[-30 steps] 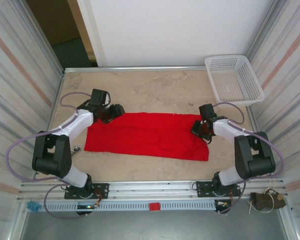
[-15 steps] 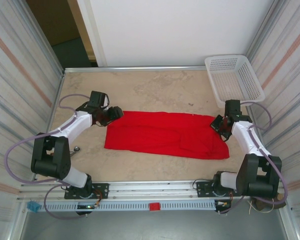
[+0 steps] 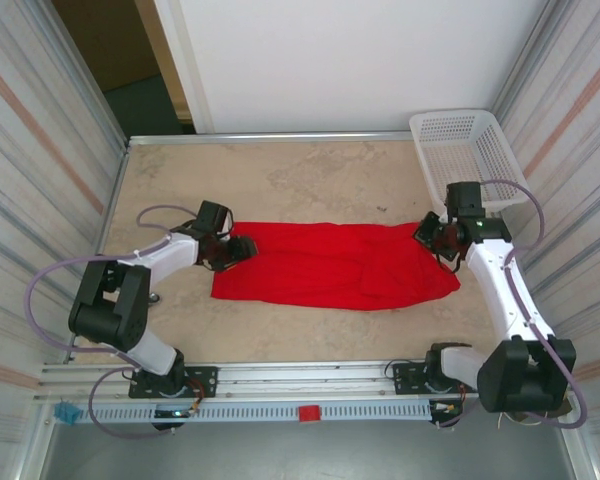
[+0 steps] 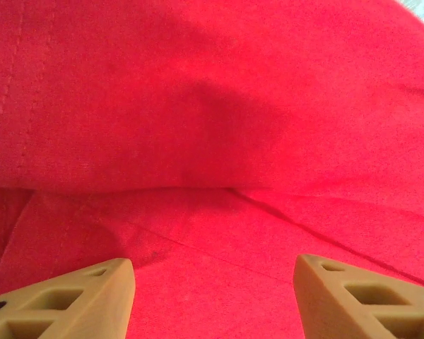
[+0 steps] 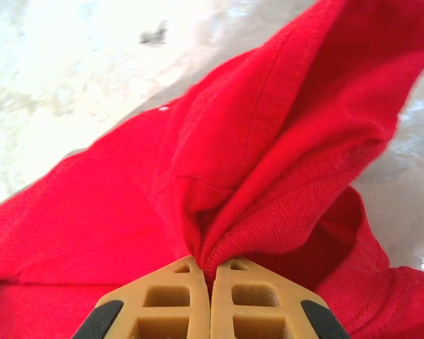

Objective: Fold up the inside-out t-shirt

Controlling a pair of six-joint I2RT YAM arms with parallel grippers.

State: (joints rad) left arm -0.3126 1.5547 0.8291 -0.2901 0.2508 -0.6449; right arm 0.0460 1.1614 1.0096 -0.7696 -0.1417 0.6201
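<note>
Compared with a second ago, the t-shirt [image 3: 335, 265] is lying further toward the basket [image 3: 450, 116] side of the table [image 3: 310, 175]. The end nearest the basket is now sitting in front of the basket itself, and the end farthest from the basket is lying well further in from the side wall. The right arm [image 3: 500, 280] is now stretching out long. The right jaws, which were sitting short of the basket, are now hanging near its near corner. The left arm [image 3: 165, 255] is bending in tighter, and the left jaws are sitting at the cloth's end farthest from the basket, having come down lower.

The right jaws are pressing together and pinching a bunched, ribbed edge of the t-shirt, with red cloth rising from the fingers [image 5: 173, 293] in a peaked fold. The left jaws are standing spread, their two tan fingers [image 4: 71, 296] well apart with nothing between them, over flat layers of the red cloth. Whether they are touching it cannot be told.

Counting: one t-shirt is lying as a long folded band across the table, nearer than the basket and running away from it. One white mesh basket is sitting at the table's far corner. Two arms are reaching in, each with one set of jaws.
</note>
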